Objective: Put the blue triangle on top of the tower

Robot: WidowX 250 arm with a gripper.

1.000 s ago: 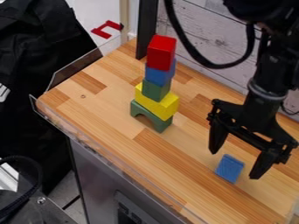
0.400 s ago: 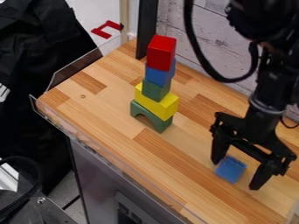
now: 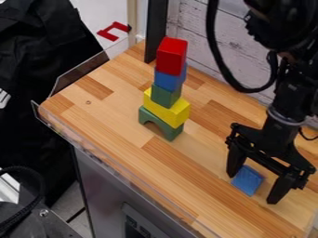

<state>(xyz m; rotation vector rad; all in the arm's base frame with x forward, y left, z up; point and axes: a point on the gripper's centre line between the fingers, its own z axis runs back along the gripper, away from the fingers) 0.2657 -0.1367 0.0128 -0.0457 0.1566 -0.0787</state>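
The tower (image 3: pixel 166 96) stands upright on the bench (image 3: pixel 102 116), 5 blocks high: a green arch (image 3: pixel 170 130) at the bottom, then a yellow block (image 3: pixel 166 112), a green block (image 3: pixel 165 96), a blue block (image 3: pixel 168 81) and a red block (image 3: pixel 171 56) on top. In the camera view, the blue triangle (image 3: pixel 248 180) lies on the bench to the lower right of the tower. The gripper (image 3: pixel 253 188) points down there, its 2 fingers apart, with the triangle between them. The finger nearer the tower is right by the triangle's edge; whether they touch, I cannot tell. A black post (image 3: pixel 155 30) rises behind the tower.
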